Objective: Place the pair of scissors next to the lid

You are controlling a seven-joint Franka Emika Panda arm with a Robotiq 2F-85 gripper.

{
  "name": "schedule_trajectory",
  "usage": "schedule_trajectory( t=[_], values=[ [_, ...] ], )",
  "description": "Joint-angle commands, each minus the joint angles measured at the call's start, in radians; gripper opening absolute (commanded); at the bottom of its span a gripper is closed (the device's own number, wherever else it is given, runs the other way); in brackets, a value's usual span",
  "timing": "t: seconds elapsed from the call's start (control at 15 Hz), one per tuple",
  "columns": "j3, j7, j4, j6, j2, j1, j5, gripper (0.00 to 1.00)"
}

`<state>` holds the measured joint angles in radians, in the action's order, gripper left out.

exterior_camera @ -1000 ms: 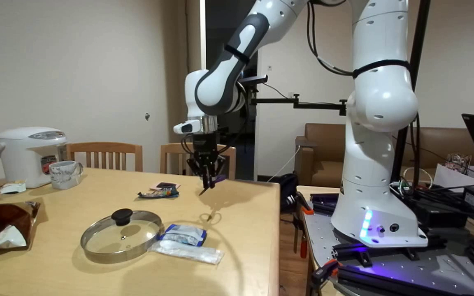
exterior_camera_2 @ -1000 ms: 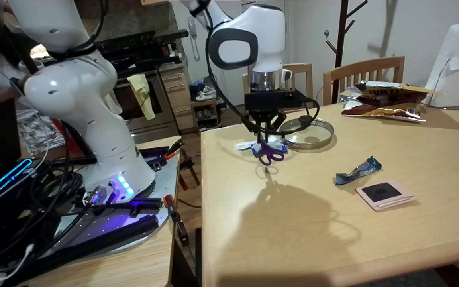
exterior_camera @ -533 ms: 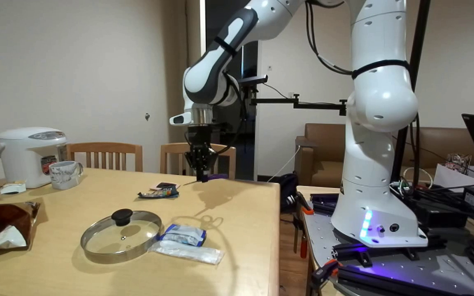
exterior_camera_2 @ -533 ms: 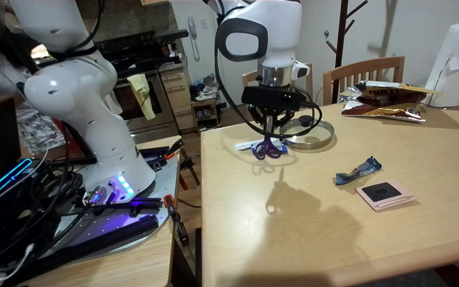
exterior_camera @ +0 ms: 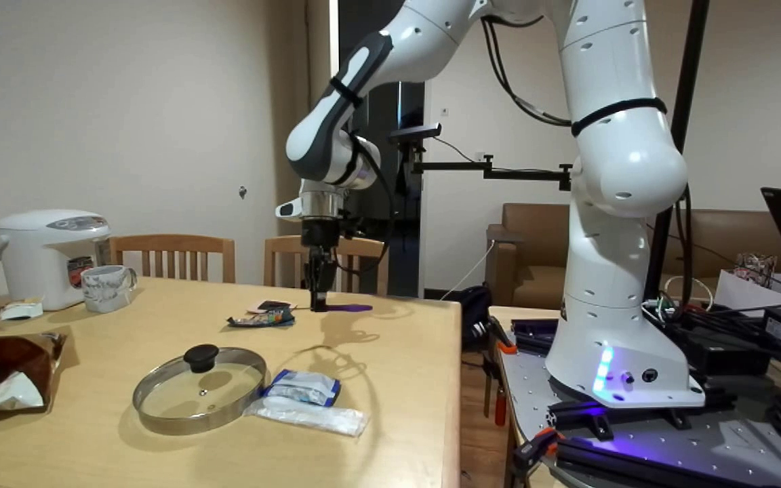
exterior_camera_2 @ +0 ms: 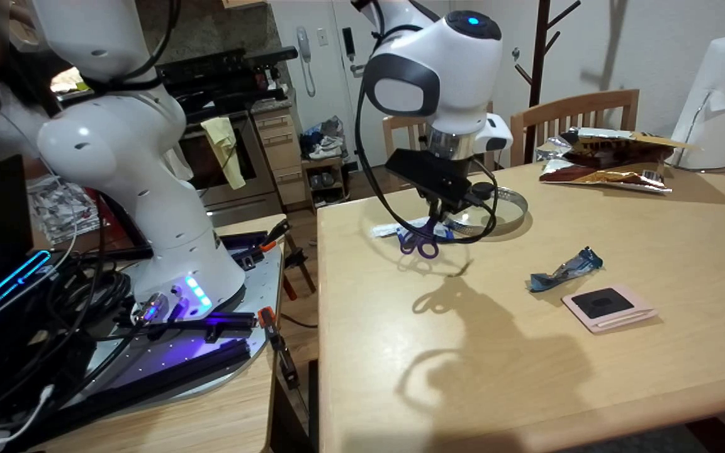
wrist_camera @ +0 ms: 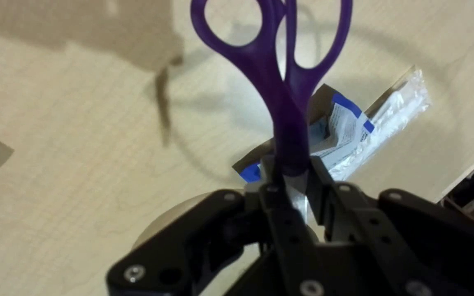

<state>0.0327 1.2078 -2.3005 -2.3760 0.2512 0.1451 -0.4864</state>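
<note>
Counter (exterior_camera: pixel 404 407): pale wood under everything I was working with, two slatted chairs (exterior_camera: pixel 173 242) along its twelve o'clock edge and a beige wall (exterior_camera: pixel 160 135) beyond them in an exterior view.
Scissors (wrist_camera: pixel 286 111): I had them up in my pincer (wrist_camera: pixel 292 170), raised off the counter in both exterior views. From the wrist view I saw the loops aimed at twelve o'clock; in an exterior view the purple handles (exterior_camera: pixel 353 308) reached toward three, close to level.
Pincer: squeezed on the scissors close to where purple met metal, its fingers (wrist_camera: pixel 321 176) pressing from nine and three o'clock in the wrist view.
Lid (exterior_camera: pixel 201 393): glass with a metal rim, it lay on the counter, black knob (exterior_camera: pixel 201 357) upward; I had the scissors toward its two o'clock in an exterior view, well apart from it.
Blue-and-white packet (exterior_camera: pixel 304 388): sat just beside the lid at three o'clock, a clear sleeve (exterior_camera: pixel 312 415) along its six o'clock side; I could not tell whether either touched the rim.
Crumpled wrapper (exterior_camera_2: pixel 567 270): lay near a pink case (exterior_camera_2: pixel 608 308) with a black panel, both between three and four o'clock from the scissors in an exterior view.
Marbled mug (exterior_camera: pixel 107 288): stood upright just beside a white appliance (exterior_camera: pixel 45 261), between ten and eleven o'clock from the lid in an exterior view.
</note>
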Motion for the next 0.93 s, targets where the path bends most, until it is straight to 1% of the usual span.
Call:
schedule_trajectory(
  t=[0.0,0.27,0.47,0.67,0.87],
  values=[
    [-0.022,-0.088,0.073,-0.012,0.105,0.038,-0.101,0.06],
    [-0.032,-0.170,0.132,-0.014,0.193,0.073,-0.205,0.06],
    [-0.043,-0.223,0.163,-0.019,0.233,0.095,-0.300,0.06],
    [-0.043,-0.279,0.189,-0.046,0.278,0.100,-0.398,0.06],
    [-0.043,-0.318,0.207,-0.094,0.318,0.087,-0.477,0.06]
  ],
)
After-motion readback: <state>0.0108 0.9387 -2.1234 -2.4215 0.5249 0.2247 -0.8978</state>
